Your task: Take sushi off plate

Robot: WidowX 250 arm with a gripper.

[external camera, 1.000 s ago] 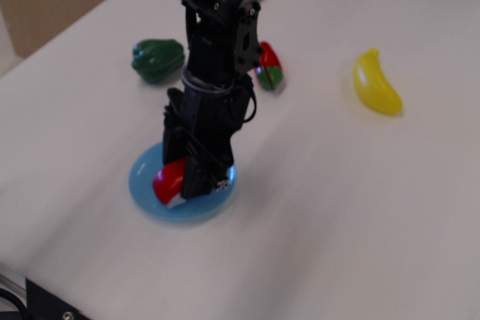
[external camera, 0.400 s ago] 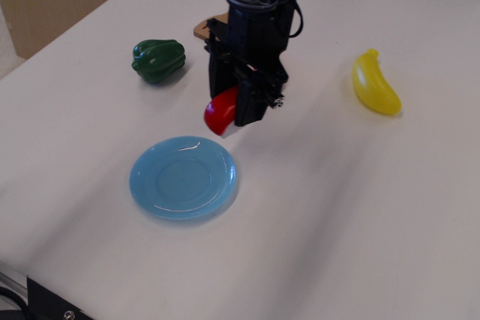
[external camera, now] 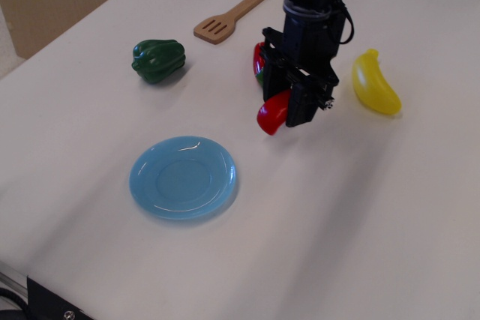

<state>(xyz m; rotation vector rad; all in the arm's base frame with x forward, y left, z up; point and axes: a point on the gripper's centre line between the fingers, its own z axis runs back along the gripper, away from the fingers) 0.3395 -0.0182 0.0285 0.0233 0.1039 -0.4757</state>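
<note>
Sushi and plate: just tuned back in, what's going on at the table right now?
The hand is shut on the sushi and holds it up off the table, to the right of and beyond the plate, which now has nothing on it. The sushi hangs close in front of a red-and-green toy vegetable, between the plate and the yellow banana. A green pepper and a wooden spatula lie further back, untouched. The sushi has not yet been set down.
</note>
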